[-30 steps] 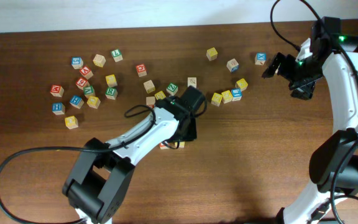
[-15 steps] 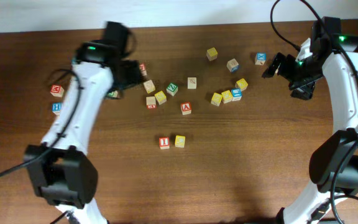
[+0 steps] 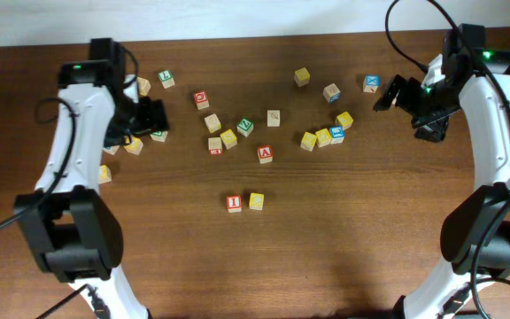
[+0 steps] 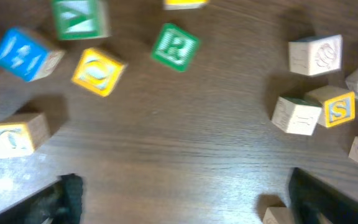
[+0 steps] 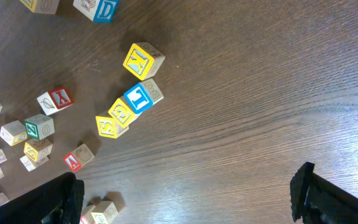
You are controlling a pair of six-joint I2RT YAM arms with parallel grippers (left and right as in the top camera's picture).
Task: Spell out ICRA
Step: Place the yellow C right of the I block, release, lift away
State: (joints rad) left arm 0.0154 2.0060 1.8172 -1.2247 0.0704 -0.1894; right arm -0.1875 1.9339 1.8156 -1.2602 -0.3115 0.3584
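L pincer (image 4: 182, 190) swung left, open, prob. over R cube (image 4: 176, 48).

Red I (image 3: 233, 203) beside yellow C (image 3: 256, 201), A (image 3: 265, 154) apart

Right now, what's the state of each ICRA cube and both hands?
I, set down, face up, starts the row.
C, set down, right beside I.
R, loose, far from the row, near the left hand, not held.
A, loose, above the row, not yet in line.
Left hand, open, empty.
Right hand, open, empty, off to the right side.
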